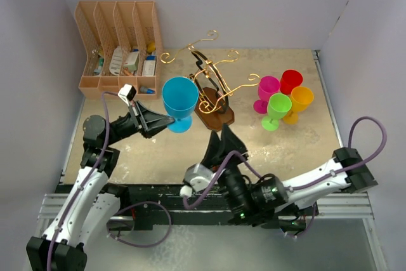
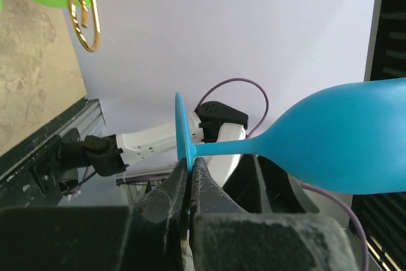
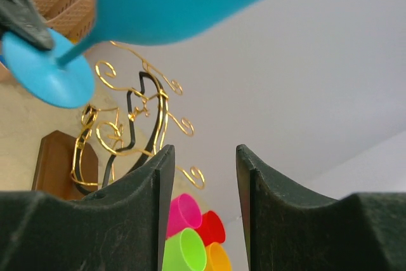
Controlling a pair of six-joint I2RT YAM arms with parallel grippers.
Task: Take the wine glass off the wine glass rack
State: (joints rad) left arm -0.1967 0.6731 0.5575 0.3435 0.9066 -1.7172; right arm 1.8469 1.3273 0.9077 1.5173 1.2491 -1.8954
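Note:
My left gripper (image 1: 160, 122) is shut on the rim of the foot of a blue wine glass (image 1: 179, 96) and holds it above the table, just left of the rack and apart from its wire arms. In the left wrist view my gripper (image 2: 188, 164) pinches the foot, and the glass (image 2: 330, 141) lies sideways with its bowl to the right. The wine glass rack (image 1: 209, 84) is gold scrolled wire on a dark brown wooden base (image 1: 216, 115), with no glass on it. My right gripper (image 1: 225, 139) is open and empty, just in front of that base. Its wrist view (image 3: 204, 157) shows the rack (image 3: 136, 115) and the blue glass (image 3: 47, 74) above left.
Several plastic glasses stand on the table right of the rack: pink (image 1: 268, 88), red (image 1: 291, 80), orange (image 1: 301, 99) and green (image 1: 278, 107). A tan slotted organiser (image 1: 117, 42) stands at the back left. White walls close in the left, back and right.

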